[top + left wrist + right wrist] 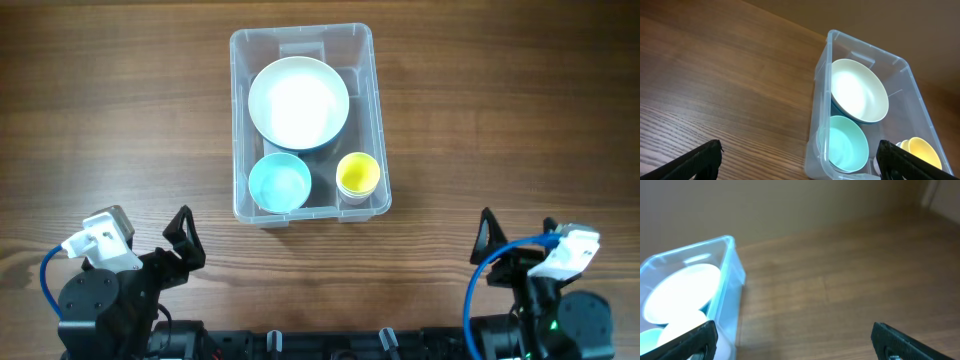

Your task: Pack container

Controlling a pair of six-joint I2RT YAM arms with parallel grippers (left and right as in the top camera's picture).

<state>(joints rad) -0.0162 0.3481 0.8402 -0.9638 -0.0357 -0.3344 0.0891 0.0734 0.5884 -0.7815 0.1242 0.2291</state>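
Observation:
The clear plastic container [375,120] stands at the table's middle back. It holds a large white bowl [298,102], a light blue bowl [279,184] and a yellow cup [357,174]. The left wrist view shows the container [820,105] with the white bowl [857,90], the blue bowl [847,144] and the yellow cup [924,151]. The right wrist view shows the container's corner [732,275]. My left gripper [183,238] [799,159] is open and empty near the front left. My right gripper [515,232] [795,339] is open and empty near the front right.
The wooden table [500,110] stretches to both sides of the container. Both arm bases sit at the front edge.

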